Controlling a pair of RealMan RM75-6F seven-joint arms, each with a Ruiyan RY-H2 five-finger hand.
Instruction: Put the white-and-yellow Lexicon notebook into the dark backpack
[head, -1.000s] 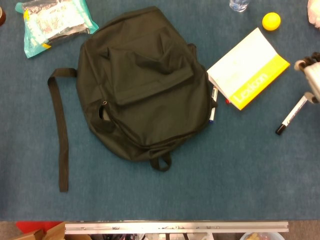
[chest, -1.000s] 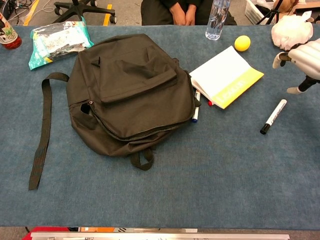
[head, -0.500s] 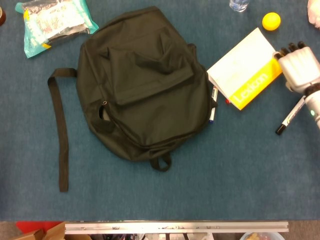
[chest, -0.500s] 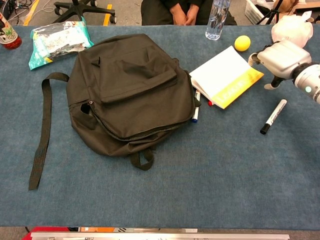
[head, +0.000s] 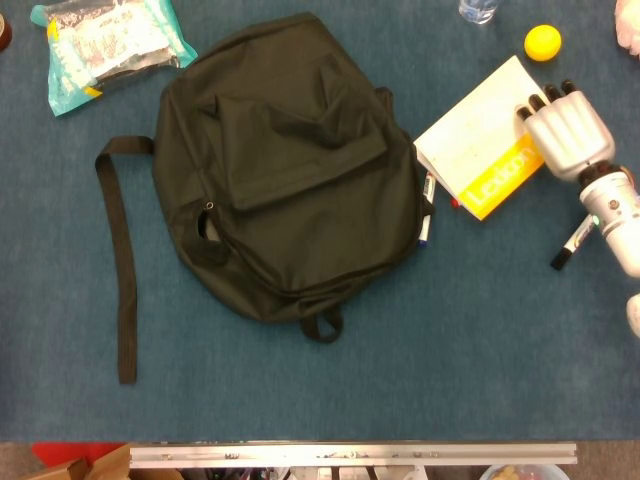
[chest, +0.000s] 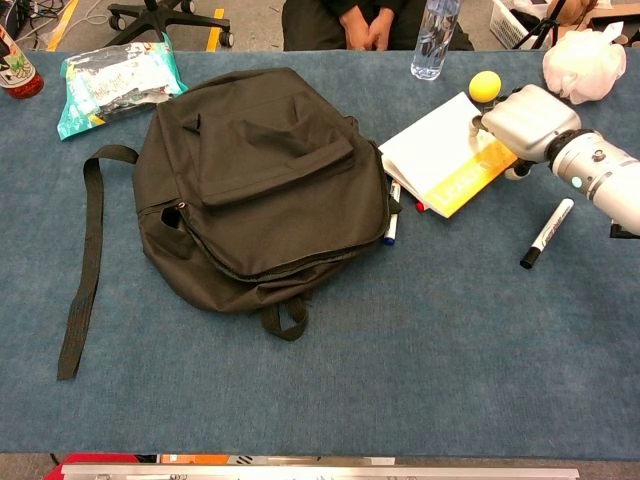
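Blue felt-ish table (head: 480, 330) with a lot scattered on it, so I'm working in a crowded corner. My right hand (head: 568, 132) sits over the yellow end of the notebook (head: 478, 140), back of the hand up, fingers side by side and stretched toward the white cover; honestly can't tell from either view whether it's touching or gripping anything, since the palm side is hidden. Left hand isn't showing anywhere. The notebook lies flat just beside the backpack (head: 290, 170), with a couple of pens (head: 427, 210) tucked between the two. What worries me: it's lying flush on the cloth, so my guess is the fingers could just push it along instead of getting under an edge, shoving it into those pens or up against the bag. The marker (chest: 547, 232) is right under my wrist, and the yellow ball (head: 543, 42) is near the far corner, either could get knocked. Also can't see whether the backpack's main opening is unzipped, so dropping it in might snag.
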